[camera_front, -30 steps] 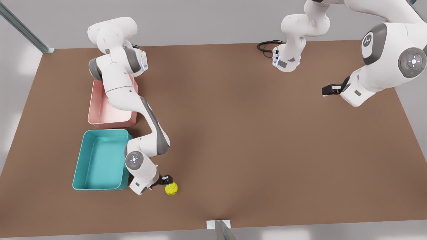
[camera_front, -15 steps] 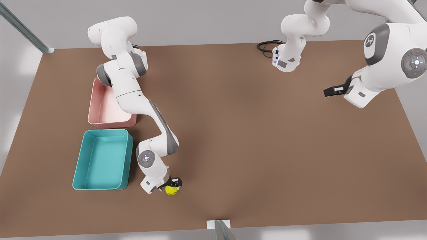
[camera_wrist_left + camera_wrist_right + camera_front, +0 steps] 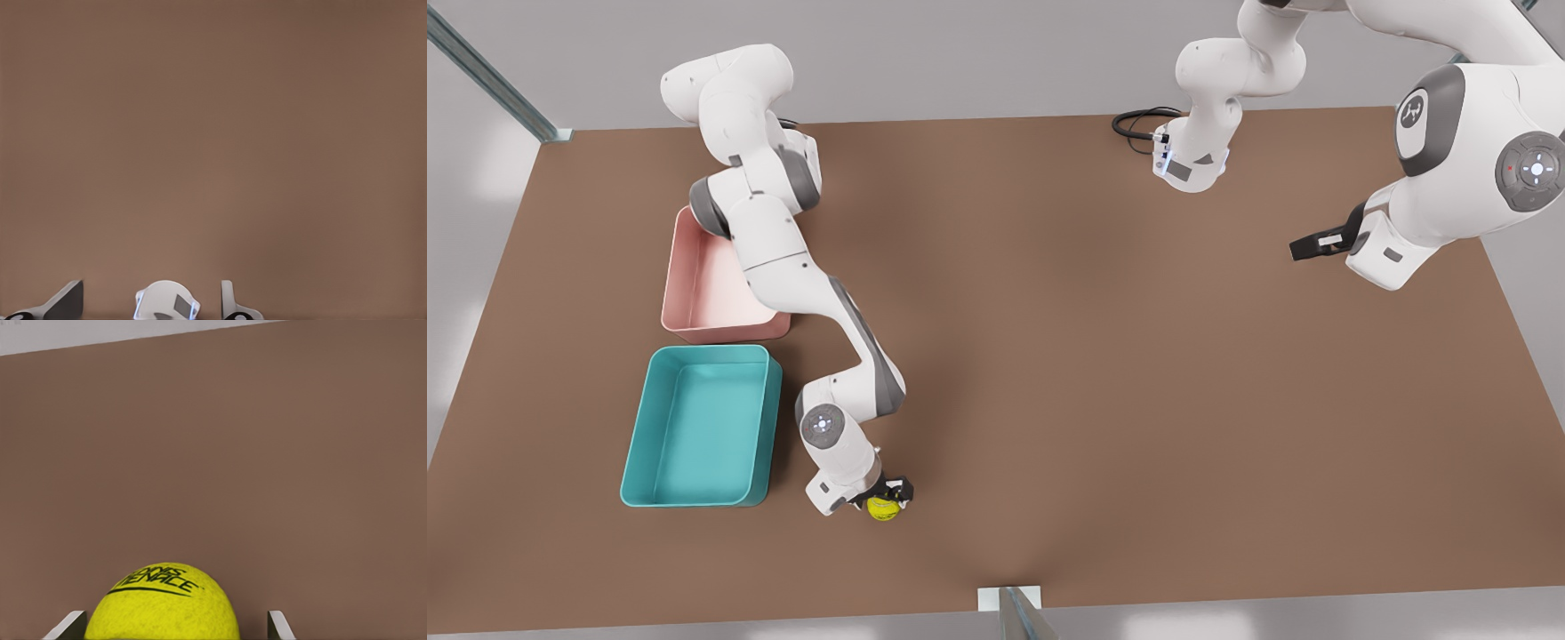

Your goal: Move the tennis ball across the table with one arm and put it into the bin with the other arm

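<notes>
The yellow-green tennis ball point(image 3: 882, 509) rests on the brown table point(image 3: 1103, 356) near its front edge, to the right of the teal bin point(image 3: 698, 427) in the front view. My right gripper point(image 3: 890, 492) is down over the ball, open, with one finger on each side. In the right wrist view the ball point(image 3: 163, 603) sits between the fingertips point(image 3: 279, 624), and a gap shows on one side. My left gripper point(image 3: 1305, 248) waits open above the table on the front view's right, its fingers point(image 3: 65, 301) wide apart with nothing between them.
A pink tray point(image 3: 716, 289) stands just behind the teal bin, partly under the right arm. The left arm's base point(image 3: 1192, 164) and a black cable point(image 3: 1138, 120) are at the table's back edge. A metal bracket point(image 3: 1009, 600) sits at the front edge.
The right arm swung toward the front view's right and brought its gripper from beside the ball to directly over it. The left gripper drifted slightly right. The ball stayed put.
</notes>
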You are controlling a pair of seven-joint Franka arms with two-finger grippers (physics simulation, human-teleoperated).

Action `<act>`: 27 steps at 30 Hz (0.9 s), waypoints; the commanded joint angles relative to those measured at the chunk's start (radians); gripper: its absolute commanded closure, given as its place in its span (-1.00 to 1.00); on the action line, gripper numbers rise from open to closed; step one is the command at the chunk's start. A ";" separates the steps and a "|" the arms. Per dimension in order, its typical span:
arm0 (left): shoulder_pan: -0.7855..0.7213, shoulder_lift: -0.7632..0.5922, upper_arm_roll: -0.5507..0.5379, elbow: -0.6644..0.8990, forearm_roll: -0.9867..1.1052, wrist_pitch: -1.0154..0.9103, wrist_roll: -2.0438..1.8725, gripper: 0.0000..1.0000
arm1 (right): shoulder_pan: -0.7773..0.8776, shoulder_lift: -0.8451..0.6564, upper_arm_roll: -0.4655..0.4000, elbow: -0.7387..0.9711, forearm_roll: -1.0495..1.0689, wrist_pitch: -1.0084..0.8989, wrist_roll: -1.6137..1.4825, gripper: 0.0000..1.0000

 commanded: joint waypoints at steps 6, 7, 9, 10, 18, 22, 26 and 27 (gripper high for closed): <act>0.035 0.003 -0.003 0.000 0.002 0.001 0.051 -1.00 | 0.000 0.023 -0.005 0.005 0.000 0.072 0.018 -1.00; 0.035 0.003 -0.003 0.000 0.002 0.001 0.051 -1.00 | 0.000 0.030 -0.005 0.005 0.000 0.072 0.020 -1.00; 0.035 0.003 -0.003 0.000 0.002 0.001 0.051 -1.00 | 0.000 0.033 -0.002 0.005 0.000 0.080 0.018 -1.00; 0.035 0.003 -0.003 0.000 0.002 0.001 0.051 -1.00 | 0.000 0.033 0.000 0.005 0.000 0.081 0.018 -1.00; 0.035 0.003 -0.003 0.000 0.002 0.002 0.051 -1.00 | 0.000 0.027 0.003 0.005 0.001 0.075 0.020 -0.41; 0.035 0.003 -0.003 0.000 0.002 0.002 0.051 -1.00 | 0.000 0.024 0.001 0.005 0.003 0.071 0.018 -0.37; 0.035 0.004 -0.003 0.000 0.002 0.004 0.051 -1.00 | -0.003 0.006 0.003 0.004 0.007 0.068 0.014 -0.37; 0.035 0.003 -0.003 0.000 0.002 0.004 0.051 -1.00 | -0.005 0.000 0.006 0.002 0.009 0.066 0.014 -0.37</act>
